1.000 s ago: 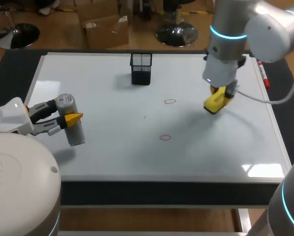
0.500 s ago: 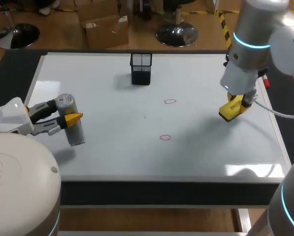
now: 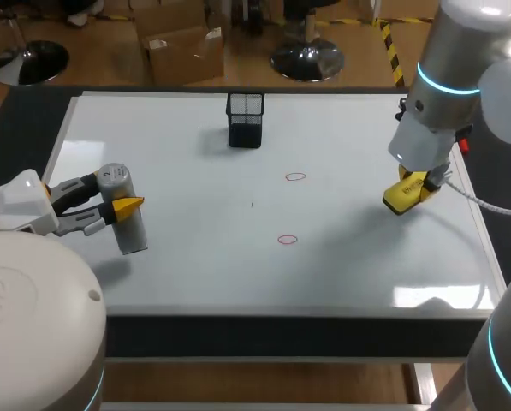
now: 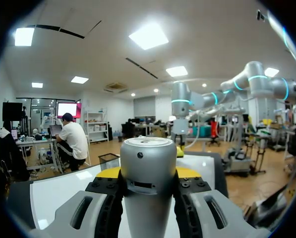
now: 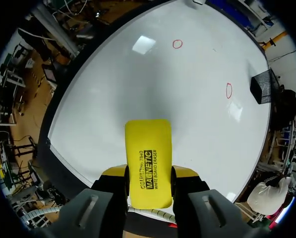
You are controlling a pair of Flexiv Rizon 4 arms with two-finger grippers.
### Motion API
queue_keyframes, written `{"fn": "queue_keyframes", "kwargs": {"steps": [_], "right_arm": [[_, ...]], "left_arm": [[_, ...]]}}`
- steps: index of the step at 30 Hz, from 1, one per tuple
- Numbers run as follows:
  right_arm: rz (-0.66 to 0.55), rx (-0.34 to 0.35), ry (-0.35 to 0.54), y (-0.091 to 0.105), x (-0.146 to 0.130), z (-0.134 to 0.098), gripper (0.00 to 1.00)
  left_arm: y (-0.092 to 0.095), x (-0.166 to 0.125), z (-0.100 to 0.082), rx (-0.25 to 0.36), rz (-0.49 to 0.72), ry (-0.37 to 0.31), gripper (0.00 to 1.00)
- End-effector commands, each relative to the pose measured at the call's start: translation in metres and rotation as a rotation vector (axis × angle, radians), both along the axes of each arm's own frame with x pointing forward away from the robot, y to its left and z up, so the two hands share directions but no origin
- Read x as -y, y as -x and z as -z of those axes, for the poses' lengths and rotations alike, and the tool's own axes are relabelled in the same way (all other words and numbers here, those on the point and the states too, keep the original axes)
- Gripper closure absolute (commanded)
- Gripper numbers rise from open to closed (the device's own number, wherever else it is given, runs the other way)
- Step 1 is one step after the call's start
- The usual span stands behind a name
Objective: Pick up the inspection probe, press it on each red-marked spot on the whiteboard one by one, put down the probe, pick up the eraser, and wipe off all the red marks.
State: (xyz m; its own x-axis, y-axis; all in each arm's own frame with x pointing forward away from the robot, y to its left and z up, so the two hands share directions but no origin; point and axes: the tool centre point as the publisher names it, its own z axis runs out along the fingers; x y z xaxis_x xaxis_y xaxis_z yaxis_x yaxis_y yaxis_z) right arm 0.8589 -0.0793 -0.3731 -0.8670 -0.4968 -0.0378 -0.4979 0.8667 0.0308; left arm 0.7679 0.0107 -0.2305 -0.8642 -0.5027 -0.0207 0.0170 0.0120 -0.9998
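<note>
Over the last second the right arm has carried the eraser [image 5: 148, 158] away from the middle of the whiteboard [image 3: 195, 274]. Measured from the black mesh cup [image 3: 245, 120], it started moderately far to the cup's right, well to the right of the farther red mark [image 3: 296, 177]. It now sits well off to the cup's right, close to the board's right edge and nearer the robot than the cup. The right gripper [image 3: 407, 190] is clamped on the eraser from both sides, and most of the yellow block juts out ahead of the fingers.

Nothing else has shifted. The left gripper [image 3: 118, 205] remains clenched around the grey inspection probe [image 3: 128, 231], held upright, well to the cup's left and nearer the robot. Both red marks are intact: the farther one lies just right of the cup and a little nearer the robot, and the nearer red mark [image 3: 288, 240] lies farther toward the robot on the same side.

As a judgement, the eraser's retreat leaves wiping undone and takes the tool away from its targets. With the probe in hand and not yet set down, the move probably clears room for the left arm to reach the marks first.
</note>
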Motion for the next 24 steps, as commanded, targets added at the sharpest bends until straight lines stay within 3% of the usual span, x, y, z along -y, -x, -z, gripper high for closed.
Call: {"fn": "queue_keyframes", "kwargs": {"steps": [1, 12, 24], "right_arm": [[-0.002, 0.001, 0.002, 0.001, 0.001, -0.001, 1.00], [-0.002, 0.001, 0.002, 0.001, 0.001, -0.001, 1.00], [-0.002, 0.001, 0.002, 0.001, 0.001, -0.001, 1.00]], "left_arm": [[0.001, 0.000, -0.002, 0.000, -0.001, -0.001, 1.00], [-0.004, 0.006, -0.006, 0.009, 0.027, -0.010, 1.00], [-0.031, 0.066, -0.033, 0.061, 0.191, 0.007, 1.00]]}}
